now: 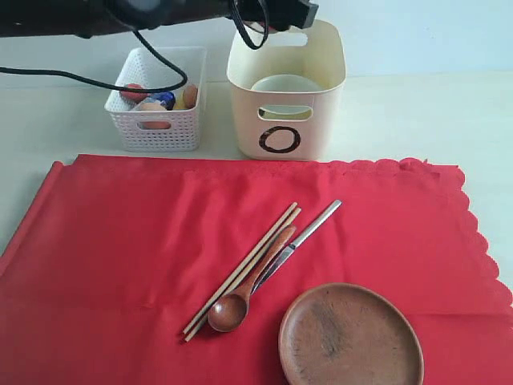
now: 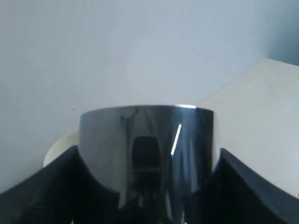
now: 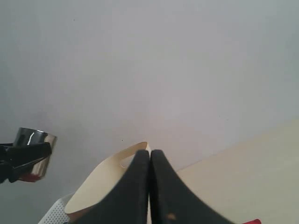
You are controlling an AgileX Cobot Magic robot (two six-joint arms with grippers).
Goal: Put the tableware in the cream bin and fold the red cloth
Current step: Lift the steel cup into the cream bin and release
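The exterior view showed the cream bin (image 1: 322, 120) holding the white bowl (image 1: 285, 83) at upper centre, with the red cloth (image 1: 120, 257) spread below; the left wrist view, the left gripper (image 2: 147, 189) clamped on the steel cup (image 2: 147, 133); the right wrist view, the right gripper (image 3: 149, 161) pressed together.

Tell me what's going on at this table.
The left gripper holds the steel cup between its fingers, in the air near the cream bin, where the white bowl already sits. The right gripper is shut and empty. The chopsticks, wooden spoon, metal-handled utensil and brown plate lie on the red cloth, which is spread flat, unfolded.
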